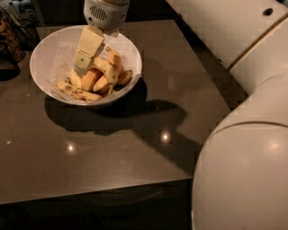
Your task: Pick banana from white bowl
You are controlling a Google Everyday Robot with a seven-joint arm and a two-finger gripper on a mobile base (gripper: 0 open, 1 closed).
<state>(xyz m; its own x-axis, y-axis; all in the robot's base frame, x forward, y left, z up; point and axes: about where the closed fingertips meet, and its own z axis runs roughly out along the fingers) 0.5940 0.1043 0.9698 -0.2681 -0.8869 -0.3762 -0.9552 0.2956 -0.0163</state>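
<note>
Gripper: my gripper point(83, 65) hangs from the white wrist point(106, 12) at the top of the camera view. It reaches down at a slant into the bowl, and its pale cream lower end is just above the fruit.
Grip state: I cannot tell whether it is apart, together or clamped on anything, because only one flat pale side of it faces me.
Banana: the banana point(107, 68) is arched and pale yellow with brown speckles. It lies on top of the pile just to the right of the gripper's lower end. I cannot say whether the two touch.
Other fruit: orange-toned bananas point(92, 79) are packed under and beside the banana, one of them poking up behind it. A flatter spotted banana point(79, 93) lies along the near wall of the bowl.
White bowl: the white bowl point(48, 53) is wide and round with sloping sides. It sits upright at the far left of the table, with the fruit heaped in its right half and its left inner wall bare.
Table: the table point(112, 157) is dark brown and glossy. It carries the bowl's shadow point(148, 117) to the right of the bowl and two small light spots point(165, 136) nearer to me.
Robot body: the white robot body point(245, 170) fills the right side of the view, well apart from the bowl.
Left edge: some dark clutter point(9, 40) sits beside the bowl, and I cannot make out what it is.
</note>
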